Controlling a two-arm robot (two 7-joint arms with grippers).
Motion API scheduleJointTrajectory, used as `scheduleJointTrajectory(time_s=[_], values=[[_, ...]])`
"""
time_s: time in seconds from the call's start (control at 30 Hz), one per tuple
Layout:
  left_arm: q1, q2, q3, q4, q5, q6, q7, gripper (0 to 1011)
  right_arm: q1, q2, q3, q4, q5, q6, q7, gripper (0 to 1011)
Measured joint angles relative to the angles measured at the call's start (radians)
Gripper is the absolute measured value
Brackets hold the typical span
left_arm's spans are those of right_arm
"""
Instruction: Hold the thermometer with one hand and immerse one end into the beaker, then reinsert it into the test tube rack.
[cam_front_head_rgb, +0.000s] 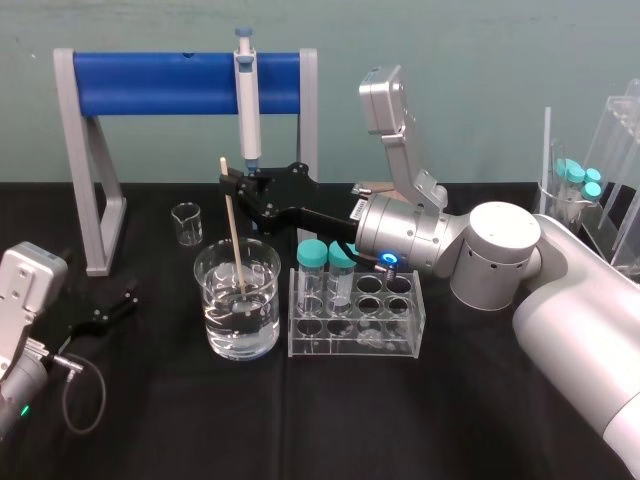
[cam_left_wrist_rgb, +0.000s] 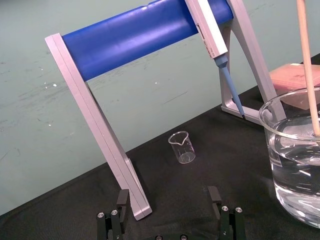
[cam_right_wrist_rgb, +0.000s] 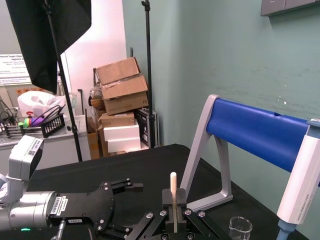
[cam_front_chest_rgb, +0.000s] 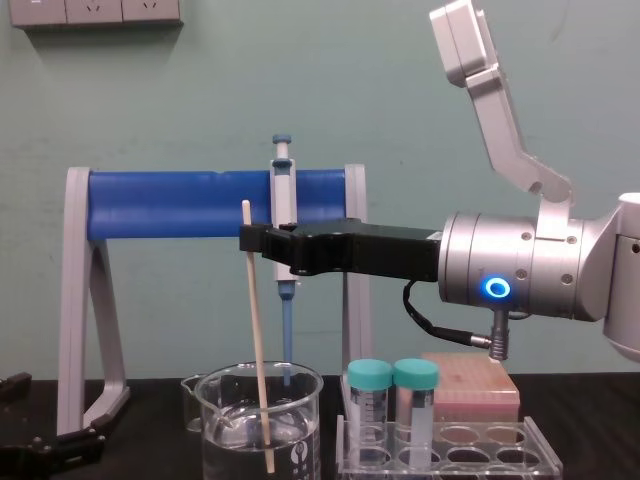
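Head view: one thin cream thermometer (cam_front_head_rgb: 234, 245) leans, lower end in the beaker (cam_front_head_rgb: 262, 300) water; right gripper (cam_front_head_rgb: 230, 183) jaws clamp it near the top; left gripper (cam_left_wrist_rgb: 168, 197) low at left, jaws open; two capped tubes (cam_front_head_rgb: 313, 275) in the rack (cam_front_head_rgb: 400, 345).

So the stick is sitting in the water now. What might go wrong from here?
The right gripper pinches the thermometer only near its top, and it leans, so it may slip or knock the beaker when lifted. Back at the test tube rack, the leaning tip may miss a hole or bump the two capped tubes. The left gripper lies idle at the left.
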Motion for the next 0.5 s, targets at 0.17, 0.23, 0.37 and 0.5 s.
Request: scheduleJointTrajectory(time_s=[0.17, 0.23, 0.37, 0.5], values=[[0.000, 0.000, 0.000, 0.000, 0.000, 0.000, 0.000, 1004, 0.000, 0.000, 0.000, 0.000, 0.000, 0.000, 0.000, 38], [0.000, 0.000, 0.000, 0.000, 0.000, 0.000, 0.000, 1004, 0.000, 0.000, 0.000, 0.000, 0.000, 0.000, -0.001, 38], [0.000, 0.000, 0.000, 0.000, 0.000, 0.000, 0.000, 1004, 0.000, 0.000, 0.000, 0.000, 0.000, 0.000, -0.001, 38], [0.000, 0.000, 0.000, 0.000, 0.000, 0.000, 0.000, 1004, 0.000, 0.000, 0.000, 0.000, 0.000, 0.000, -0.001, 38]])
